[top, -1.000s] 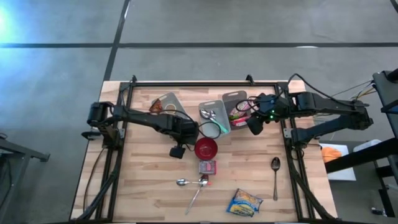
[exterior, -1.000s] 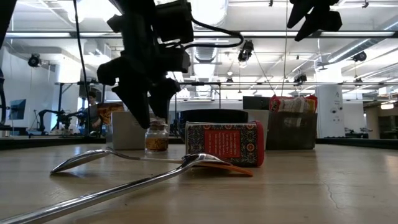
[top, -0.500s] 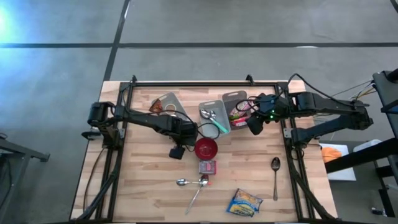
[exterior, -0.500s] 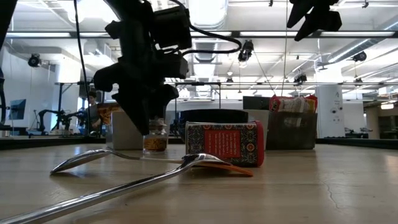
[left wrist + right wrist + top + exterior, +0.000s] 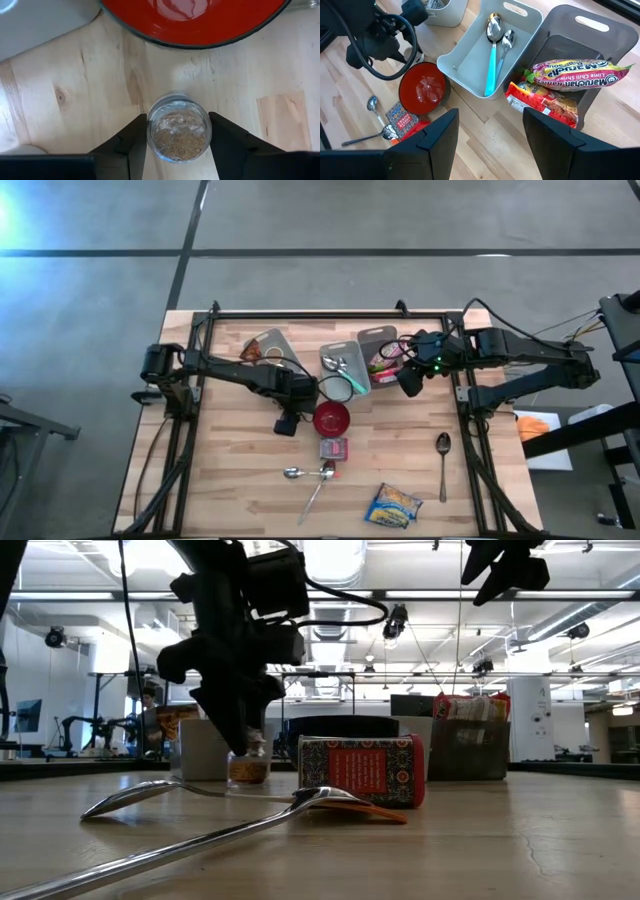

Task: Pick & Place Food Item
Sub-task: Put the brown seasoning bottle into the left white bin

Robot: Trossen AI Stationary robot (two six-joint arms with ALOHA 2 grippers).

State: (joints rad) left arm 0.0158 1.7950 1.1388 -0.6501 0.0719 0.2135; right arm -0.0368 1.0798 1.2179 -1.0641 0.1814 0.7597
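**Left gripper straddles a spice jar beside the red bowl**

The left gripper is down at the table, its two dark fingers set on either side of a small glass jar of brown grains. In the left wrist view the fingers stand just beside the glass on both sides; whether they already press it I cannot tell, so the grip is unsure. The jar stands upright on the wood, just at 6 o'clock of the red bowl in that view. From above, the gripper sits at 9 o'clock of the bowl, close to it. The low view shows the jar on the table under the gripper.

The right gripper waits above the table's far right, its fingers spread with nothing between them. Under it the white bin holds two spoons, one with a blue handle. The grey bin, at 3 o'clock of the white one, holds noodle packets.

Nearer the front, at 6 o'clock of the bowl, lies a red box, then crossed spoons. A yellow packet lies at 5 o'clock, and a lone spoon at 4 o'clock.
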